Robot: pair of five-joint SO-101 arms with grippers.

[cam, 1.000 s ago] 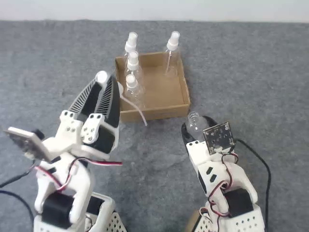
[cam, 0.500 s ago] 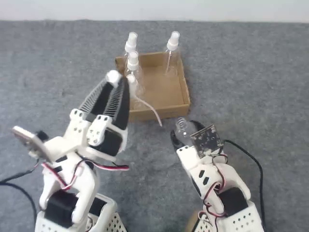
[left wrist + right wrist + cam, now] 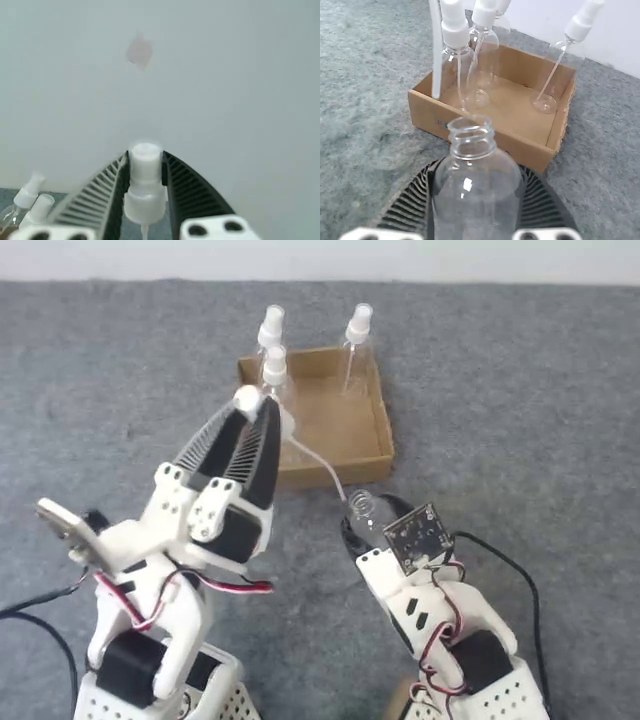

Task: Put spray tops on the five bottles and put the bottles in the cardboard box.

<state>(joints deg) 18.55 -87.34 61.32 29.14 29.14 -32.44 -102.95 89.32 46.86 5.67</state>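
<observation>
While the high view has your left gripper [image 3: 256, 408] clamped on the spray top [image 3: 250, 398], its tube [image 3: 320, 468] slants toward the open bottle [image 3: 362, 508] your right gripper [image 3: 366, 528] grips beside the cardboard box [image 3: 384, 430]. Left wrist: top pinched at the fingertips. Right wrist: tube end near the open bottle's mouth, not inside.

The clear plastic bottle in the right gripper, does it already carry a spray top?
No, the clear plastic bottle has an open, bare neck.

Place: robotics lab bench.
Surface: grey felt mat [image 3: 520, 390], whole frame.
Backdrop: bare white wall [image 3: 450, 258], top edge.
</observation>
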